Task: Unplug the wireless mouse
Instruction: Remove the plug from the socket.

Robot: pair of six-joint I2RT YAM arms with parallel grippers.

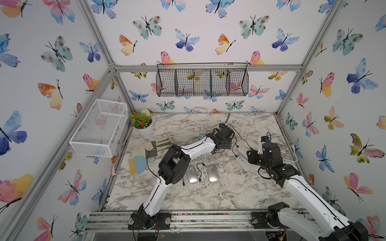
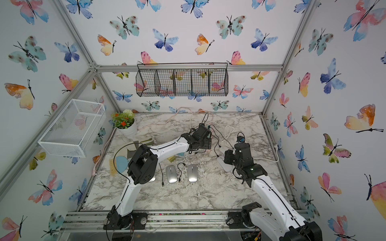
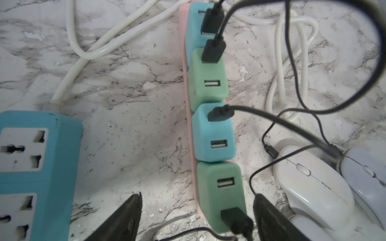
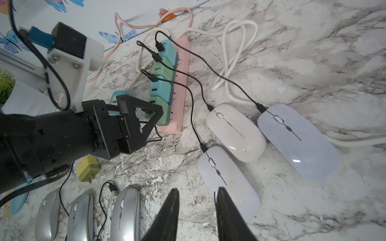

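Note:
Three white wireless mice lie side by side, the nearest [image 4: 227,181], the middle [image 4: 236,131] and the far one [image 4: 296,139]. Each has a black cable running to a teal or green charger on the pink power strip [image 4: 183,83]. My left gripper [image 3: 198,196] is open wide, its fingers on either side of the end green charger [image 3: 219,187], which carries a black USB plug [image 3: 234,219]. My right gripper [image 4: 198,190] stands open by a narrow gap above the table, holding nothing, one finger [image 4: 227,208] over the edge of the nearest white mouse.
Three silver mice [image 4: 125,212] and loose black cables lie in front. A blue power strip [image 3: 31,167] and a yellow charger [image 4: 87,167] sit beside the left gripper. White cords coil behind the mice. A potted plant [image 1: 143,123] and a brush with dustpan [image 1: 137,164] stand left.

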